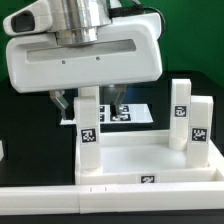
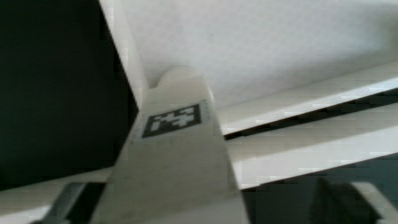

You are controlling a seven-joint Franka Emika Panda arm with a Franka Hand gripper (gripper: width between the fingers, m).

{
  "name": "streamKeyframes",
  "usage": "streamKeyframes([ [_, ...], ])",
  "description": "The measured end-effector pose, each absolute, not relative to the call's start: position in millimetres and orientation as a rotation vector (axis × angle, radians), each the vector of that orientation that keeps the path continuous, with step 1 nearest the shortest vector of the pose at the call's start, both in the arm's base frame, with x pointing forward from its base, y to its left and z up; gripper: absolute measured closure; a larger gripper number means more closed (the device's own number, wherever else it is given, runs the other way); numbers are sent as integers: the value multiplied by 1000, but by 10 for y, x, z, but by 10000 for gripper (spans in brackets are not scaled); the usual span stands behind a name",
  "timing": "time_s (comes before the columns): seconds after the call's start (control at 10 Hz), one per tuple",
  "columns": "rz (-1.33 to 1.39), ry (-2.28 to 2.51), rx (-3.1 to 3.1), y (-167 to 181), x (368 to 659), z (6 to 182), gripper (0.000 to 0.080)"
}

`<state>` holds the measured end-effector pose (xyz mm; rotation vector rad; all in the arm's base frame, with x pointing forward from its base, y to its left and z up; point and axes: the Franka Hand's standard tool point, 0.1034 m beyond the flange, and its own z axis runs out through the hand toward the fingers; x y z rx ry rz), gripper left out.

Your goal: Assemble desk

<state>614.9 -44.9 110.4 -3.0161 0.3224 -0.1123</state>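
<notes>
With our gripper [image 1: 100,103] closing on a tagged leg [image 2: 175,150] above the panel [image 1: 140,160], any tilt could jam it in its corner socket.

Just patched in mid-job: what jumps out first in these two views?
The bulky white arm head fills the top of the exterior view, its tool down around a white block leg with a black-and-white tag at the near-left corner of the large white rimmed desk panel. Two more tagged legs stand upright toward that view's right. In the wrist view, that leg looms close.
</notes>
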Motion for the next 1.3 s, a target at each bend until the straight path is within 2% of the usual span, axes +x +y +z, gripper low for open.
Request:
streamKeyframes([
  [0.1,-111,349,-3012,-451,6150,1105,415],
  [0.2,-111,482,-2996,-493,6153,1106,506],
  [0.4,-99,687,-2952,-487,6152,1101,508],
  [0.8,36,1822,-2350,-422,6228,1090,511],
  [1.0,16,1887,-2270,-444,6244,1090,511],
  [1.1,13,1861,-2292,-446,6243,1087,433],
  [1.2,-11,1746,-2381,-457,6249,1087,433],
  [1.3,-71,1535,-2524,-491,6268,1084,253],
])
